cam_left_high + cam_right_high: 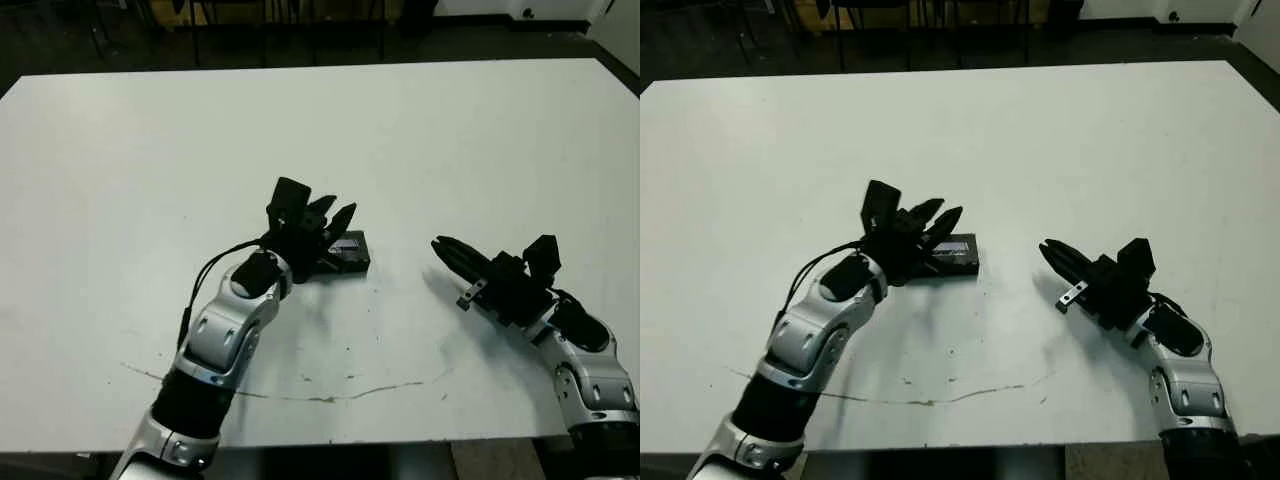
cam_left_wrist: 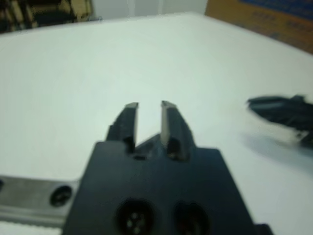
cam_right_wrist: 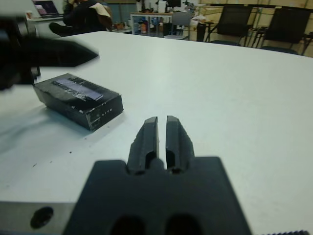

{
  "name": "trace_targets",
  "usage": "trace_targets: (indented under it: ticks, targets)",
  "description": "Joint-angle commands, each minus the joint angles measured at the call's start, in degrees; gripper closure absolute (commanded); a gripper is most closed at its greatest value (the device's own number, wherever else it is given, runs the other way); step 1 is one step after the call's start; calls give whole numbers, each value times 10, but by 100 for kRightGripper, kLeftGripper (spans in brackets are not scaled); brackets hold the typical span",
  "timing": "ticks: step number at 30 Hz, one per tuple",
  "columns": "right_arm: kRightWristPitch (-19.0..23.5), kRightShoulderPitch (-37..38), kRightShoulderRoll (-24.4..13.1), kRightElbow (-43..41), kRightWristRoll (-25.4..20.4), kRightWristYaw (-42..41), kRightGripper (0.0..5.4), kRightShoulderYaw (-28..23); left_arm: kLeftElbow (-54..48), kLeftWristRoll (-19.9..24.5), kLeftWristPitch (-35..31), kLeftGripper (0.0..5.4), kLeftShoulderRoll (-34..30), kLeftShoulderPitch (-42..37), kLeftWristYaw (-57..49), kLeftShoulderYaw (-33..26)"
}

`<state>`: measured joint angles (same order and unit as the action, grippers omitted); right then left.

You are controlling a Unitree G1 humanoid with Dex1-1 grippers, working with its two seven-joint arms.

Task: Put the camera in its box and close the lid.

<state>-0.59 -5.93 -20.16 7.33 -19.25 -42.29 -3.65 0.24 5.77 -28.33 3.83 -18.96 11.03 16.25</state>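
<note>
The box sits near the middle of the worktop with its lid on. My left pincer hovers just above it, fingers slightly parted and empty. My right pincer, nearly closed and empty, rests well apart.

Black box lying flat on the table, lid with pale strip closed on top
</note>
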Motion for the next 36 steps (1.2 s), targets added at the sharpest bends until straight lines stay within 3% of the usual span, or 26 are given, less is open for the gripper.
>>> trace_targets:
  ticks: [1, 6, 9, 15, 19, 24, 31, 36]
  targets:
    - [18, 12, -3, -3, -1, 3, 540, 0, 48, -19, 1, 531, -2, 13, -8, 4]
    - [21, 15, -3, -9, 4, 8, 540, 3, 99, -8, -24, 538, 14, 16, -22, -31]
    - [50, 24, -7, -36, 8, 27, 540, 5, 129, -10, -28, 538, 17, 16, -26, -46]
    - [50, 26, -5, -37, 9, 28, 540, 5, 206, -8, -28, 538, 28, 16, -38, -74]
    - [43, 26, -2, -31, 3, 19, 540, 3, 203, -10, -52, 538, 23, 21, -27, -65]
    - [49, 32, -3, -47, 11, 28, 540, 6, 151, 26, -61, 538, 18, 43, 10, -79]
    - [46, 35, 1, -44, 4, 27, 540, 3, -32, 86, -120, 538, 1, 96, 17, -111]
    - [47, 37, 3, -51, 5, 34, 540, 2, -146, 83, -119, 538, -39, 119, 7, -129]
